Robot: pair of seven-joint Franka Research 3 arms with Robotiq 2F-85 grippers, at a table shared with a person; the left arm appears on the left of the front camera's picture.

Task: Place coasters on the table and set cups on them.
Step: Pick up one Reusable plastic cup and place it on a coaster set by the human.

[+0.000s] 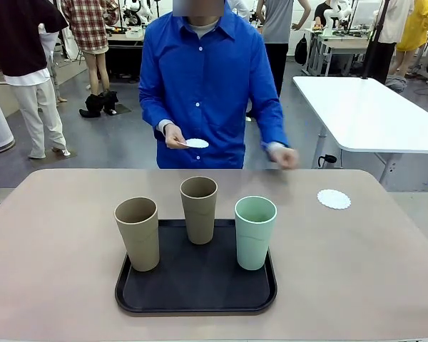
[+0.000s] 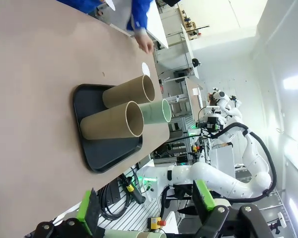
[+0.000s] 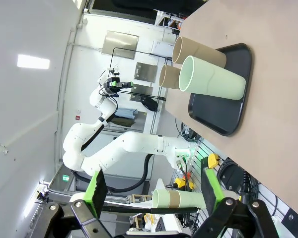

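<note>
One coaster (image 1: 334, 199) is laid far right on the desk (image 1: 57, 214); both sets of jaws are spread wide, empty.

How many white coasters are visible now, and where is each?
2. One coaster lies on the table, beyond the tray toward the robot's right. A second coaster is held in the person's hand; others may be hidden beneath it.

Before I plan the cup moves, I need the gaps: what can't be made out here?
- Front view: person's lower hand, motion-blurred; contents unclear.
- Front view: white lacy round coaster in the other hand; one or several, too thin to tell.
- Right wrist view: rear tan-brown matte tumbler, mostly behind the pale mint green tumbler.
</note>
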